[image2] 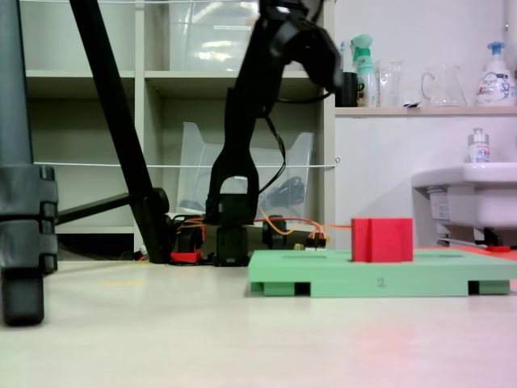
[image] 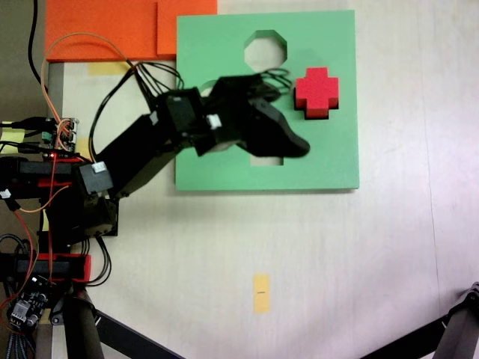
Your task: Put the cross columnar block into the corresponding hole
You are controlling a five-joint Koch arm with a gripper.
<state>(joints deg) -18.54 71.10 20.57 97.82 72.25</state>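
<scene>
The red cross columnar block (image: 316, 93) stands upright on the right part of the green foam board (image: 329, 161). It covers the plus-shaped hole; a dark sliver of the hole (image: 307, 114) shows at its lower left. From the side, the block (image2: 382, 240) rises well above the board (image2: 380, 283). How deep it sits I cannot tell. My black gripper (image: 298, 146) hovers over the board's middle, left of and below the block, apart from it. From the side, the gripper (image2: 329, 74) hangs high above the board with nothing in it. Its jaws overlap, so their gap is hidden.
The board also has an octagonal cutout (image: 266, 48) and a square cutout (image: 267, 160) partly under the arm. Orange foam pieces (image: 112, 30) lie at the top left. The arm base and wiring (image: 52, 187) fill the left side. A yellow tape marker (image: 260, 292) and tripod legs (image: 456, 329) are below.
</scene>
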